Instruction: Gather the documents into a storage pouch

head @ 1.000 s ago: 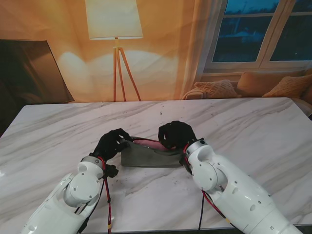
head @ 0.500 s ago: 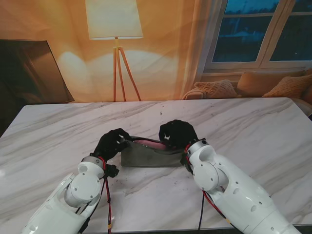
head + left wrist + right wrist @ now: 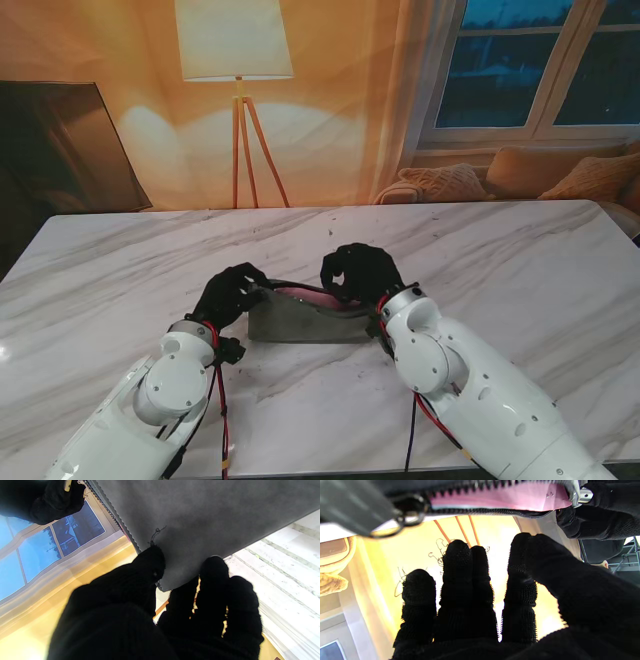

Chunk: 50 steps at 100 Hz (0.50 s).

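Note:
A grey fabric pouch [image 3: 305,322] stands on its edge on the marble table [image 3: 520,260], its zipper mouth gaping upward. A pink document [image 3: 301,293] shows inside the mouth, and the right wrist view shows the same pink document [image 3: 500,498] between the zipper teeth. My left hand [image 3: 228,293] is shut on the pouch's left end; in the left wrist view its fingertips [image 3: 152,562] pinch the pouch [image 3: 200,517] at a corner. My right hand [image 3: 357,272] hovers over the pouch's right end, fingers [image 3: 465,562] partly closed and holding nothing. The zipper pull ring [image 3: 407,517] hangs just beyond them.
A floor lamp [image 3: 236,60] on a wooden tripod stands behind the table's far edge. A dark panel [image 3: 60,140] leans at the far left. Cushions [image 3: 450,182] lie under the window at the far right.
My right hand has shifted slightly left and farther from me along the pouch's top edge. The left hand and the pouch have stayed where they were.

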Available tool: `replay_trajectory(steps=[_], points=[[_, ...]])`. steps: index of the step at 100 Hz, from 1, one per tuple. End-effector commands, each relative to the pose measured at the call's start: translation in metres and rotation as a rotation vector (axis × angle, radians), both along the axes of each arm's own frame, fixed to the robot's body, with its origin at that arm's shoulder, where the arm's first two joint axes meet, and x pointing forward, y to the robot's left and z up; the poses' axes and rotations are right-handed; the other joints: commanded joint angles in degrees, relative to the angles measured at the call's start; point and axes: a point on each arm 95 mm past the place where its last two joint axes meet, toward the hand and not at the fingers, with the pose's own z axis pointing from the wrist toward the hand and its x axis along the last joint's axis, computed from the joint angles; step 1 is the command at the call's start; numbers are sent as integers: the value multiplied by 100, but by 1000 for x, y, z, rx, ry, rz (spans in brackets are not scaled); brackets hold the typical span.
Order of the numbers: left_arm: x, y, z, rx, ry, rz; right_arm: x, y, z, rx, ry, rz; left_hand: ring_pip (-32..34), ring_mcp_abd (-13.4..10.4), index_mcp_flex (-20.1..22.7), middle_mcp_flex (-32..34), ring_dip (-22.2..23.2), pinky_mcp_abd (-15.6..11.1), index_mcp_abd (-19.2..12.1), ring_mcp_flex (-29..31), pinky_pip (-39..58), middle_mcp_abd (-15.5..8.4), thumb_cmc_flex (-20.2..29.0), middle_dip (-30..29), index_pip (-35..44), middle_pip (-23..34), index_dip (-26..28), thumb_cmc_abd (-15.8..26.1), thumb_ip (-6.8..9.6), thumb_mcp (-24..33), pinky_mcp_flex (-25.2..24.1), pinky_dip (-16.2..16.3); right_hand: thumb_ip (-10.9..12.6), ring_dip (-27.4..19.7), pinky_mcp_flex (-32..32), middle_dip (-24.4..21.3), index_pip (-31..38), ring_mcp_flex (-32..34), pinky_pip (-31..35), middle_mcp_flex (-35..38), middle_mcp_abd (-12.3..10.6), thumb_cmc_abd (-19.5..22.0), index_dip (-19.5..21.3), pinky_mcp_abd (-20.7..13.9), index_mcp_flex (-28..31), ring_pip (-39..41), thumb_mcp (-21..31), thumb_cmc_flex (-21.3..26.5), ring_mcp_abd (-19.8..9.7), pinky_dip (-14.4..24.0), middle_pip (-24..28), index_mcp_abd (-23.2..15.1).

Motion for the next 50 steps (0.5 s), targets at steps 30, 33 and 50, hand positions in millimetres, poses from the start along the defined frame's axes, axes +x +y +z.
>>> replay_trajectory(steps=[30, 33, 50], points=[[-2, -4, 2, -13, 1, -10, -1, 6, -17, -31, 60, 14, 164, 280, -15, 269, -13, -347, 134, 92, -37, -127, 186, 134, 109, 151, 85, 87, -6, -101, -94, 67, -212, -63, -127, 6, 152, -212, -195, -192, -37, -20, 48, -53, 43, -72, 163, -127, -244, -40, -51, -56], [-2, -4, 2, -12, 2, -9, -1, 5, -16, -30, 59, 11, 163, 277, -16, 264, -13, -348, 131, 91, -38, -126, 188, 132, 110, 148, 85, 88, -6, -101, -94, 67, -225, -62, -197, -19, 73, -283, -246, -265, -29, 33, 28, -62, -98, -112, 131, -204, -240, -51, -72, -29], [-1, -3, 1, -11, 10, 0, -1, -5, -11, -20, 52, -9, 161, 288, -14, 265, -12, -340, 129, 82, -41, -118, 212, 132, 110, 145, 89, 118, -14, -116, -105, 68, -250, -189, -874, -265, -265, -863, -848, -854, -42, 344, 21, -74, -573, -746, -269, -536, -210, -112, -365, -82]])
